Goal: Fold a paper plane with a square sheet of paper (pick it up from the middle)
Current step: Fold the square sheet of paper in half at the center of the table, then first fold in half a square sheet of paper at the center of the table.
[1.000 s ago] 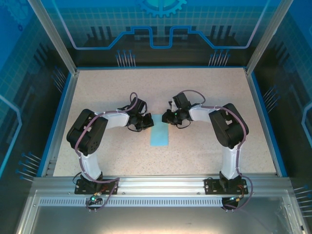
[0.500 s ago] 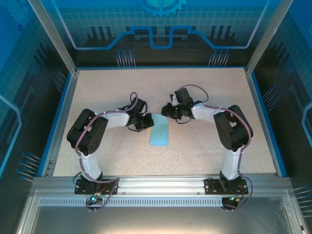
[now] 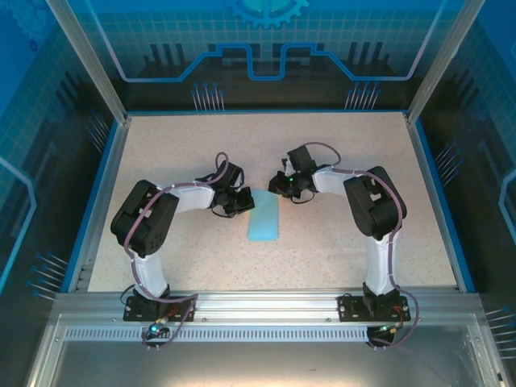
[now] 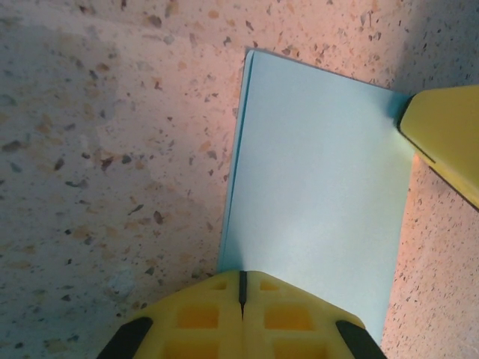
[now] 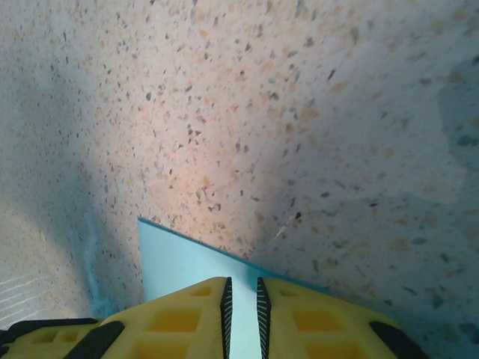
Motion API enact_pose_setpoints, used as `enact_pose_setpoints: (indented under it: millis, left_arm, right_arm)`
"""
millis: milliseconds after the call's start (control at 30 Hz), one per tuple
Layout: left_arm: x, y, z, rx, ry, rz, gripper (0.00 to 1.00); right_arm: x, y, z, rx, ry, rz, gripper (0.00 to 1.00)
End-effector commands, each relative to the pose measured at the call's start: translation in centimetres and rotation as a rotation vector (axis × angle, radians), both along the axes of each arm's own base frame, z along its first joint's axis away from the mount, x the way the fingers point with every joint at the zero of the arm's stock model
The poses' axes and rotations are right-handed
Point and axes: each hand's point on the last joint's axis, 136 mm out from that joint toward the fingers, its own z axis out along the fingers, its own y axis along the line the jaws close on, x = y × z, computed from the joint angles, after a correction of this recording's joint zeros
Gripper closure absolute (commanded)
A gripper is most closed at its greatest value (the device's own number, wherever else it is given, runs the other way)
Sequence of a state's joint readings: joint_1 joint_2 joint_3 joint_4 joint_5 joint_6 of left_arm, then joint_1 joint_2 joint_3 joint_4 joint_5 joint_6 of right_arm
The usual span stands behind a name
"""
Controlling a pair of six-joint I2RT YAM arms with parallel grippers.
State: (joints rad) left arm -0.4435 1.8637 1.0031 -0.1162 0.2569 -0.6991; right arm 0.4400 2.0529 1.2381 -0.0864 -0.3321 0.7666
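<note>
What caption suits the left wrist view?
Shut left gripper at the near edge of the light-blue paper; right gripper's finger at the far corner.

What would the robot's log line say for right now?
paper: folded, flat on table | left claw: shut, on paper's edge | right claw: slightly open, at paper's corner

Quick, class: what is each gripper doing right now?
Left gripper: shut, at the edge of the folded blue paper.
Right gripper: slightly open, over the paper.

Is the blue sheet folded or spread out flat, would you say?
Folded: the sheet is a narrow rectangle, with doubled layers along its edge.
</note>
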Motion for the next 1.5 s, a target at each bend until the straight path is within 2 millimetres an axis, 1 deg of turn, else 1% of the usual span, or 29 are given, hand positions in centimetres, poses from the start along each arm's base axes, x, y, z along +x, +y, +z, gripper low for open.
enact_pose_setpoints:
  millis: [0,33,67,100,167,267,367,433,533,667,800,900,1000,1100,1167,1233,1300,1367,1467]
  left_arm:
    - [-2.0,2.2,-2.5,0.126,0.085,0.004,1.0]
    - [-2.1,2.2,-2.6,0.128,0.087,0.004,1.0]
    - [-2.1,2.2,-2.5,0.127,0.087,0.004,1.0]
    - [-2.0,2.2,-2.4,0.127,0.085,0.006,1.0]
    - [-2.1,2.2,-2.4,0.125,0.085,0.006,1.0]
    - [-2.0,2.1,-2.3,0.121,0.081,0.007,1.0]
    - [-1.9,2.1,-2.2,0.118,0.078,0.007,1.0]
    - [-1.9,2.1,-2.1,0.116,0.076,0.008,1.0]
    - [-1.8,2.0,-1.7,0.113,0.069,0.01,1.0]
    - [-1.8,1.9,-1.4,0.106,0.064,0.011,1.0]
    - [-1.6,1.7,-0.6,0.088,0.05,0.011,1.0]
    - [-1.2,1.2,0.9,0.057,0.023,0.009,0.99]
    - [-0.6,0.5,3.1,0.013,-0.02,-0.003,0.93]
    - [0.1,-0.4,5.4,-0.045,-0.069,-0.015,0.87]
    - [0.4,-1.0,6.6,-0.08,-0.096,-0.022,0.84]
    - [0.8,-1.4,7.4,-0.103,-0.114,-0.024,0.83]
    - [1.2,-1.7,7.4,-0.113,-0.114,-0.029,0.83]
    - [1.5,-2.1,6.8,-0.118,-0.098,-0.033,0.84]
    - [1.8,-2.9,6.0,-0.153,-0.074,-0.04,0.86]
  right_arm:
    - [0.7,-0.5,1.3,0.014,-0.022,0.003,0.82]
    - [0.7,-0.2,2.4,0.037,-0.047,0.019,0.82]
    - [0.4,0.2,3.8,0.062,-0.073,0.041,0.82]
    - [-0.1,0.4,4.7,0.075,-0.089,0.06,0.81]
    - [-1.5,0.5,5.7,0.082,-0.104,0.083,0.82]
    - [-3.9,0.4,5.1,0.066,-0.077,0.106,0.83]
    - [-6.2,0.1,3.5,0.049,-0.03,0.122,0.84]
    - [-7.3,0.0,2.7,0.041,-0.009,0.132,0.85]
    - [-8.4,0.5,2.0,0.04,0.008,0.164,0.86]
    - [-8.9,1.0,0.9,0.027,0.027,0.188,0.87]
    - [-8.9,0.9,-0.4,0.006,0.056,0.182,0.87]
    - [-9.4,0.8,-1.5,-0.006,0.086,0.186,0.87]
    - [-10.1,1.1,-1.9,-0.007,0.096,0.221,0.88]
    - [-10.8,1.9,-1.7,0.01,0.082,0.285,0.88]
    - [-11.4,2.5,-1.2,0.026,0.062,0.337,0.88]
    - [-11.8,2.9,-0.8,0.033,0.043,0.379,0.88]
    - [-12.2,3.4,-0.2,0.06,0.022,0.421,0.88]
    - [-12.4,3.4,0.2,0.066,0.011,0.431,0.89]
    - [-11.8,3.0,1.6,0.073,-0.032,0.398,0.89]
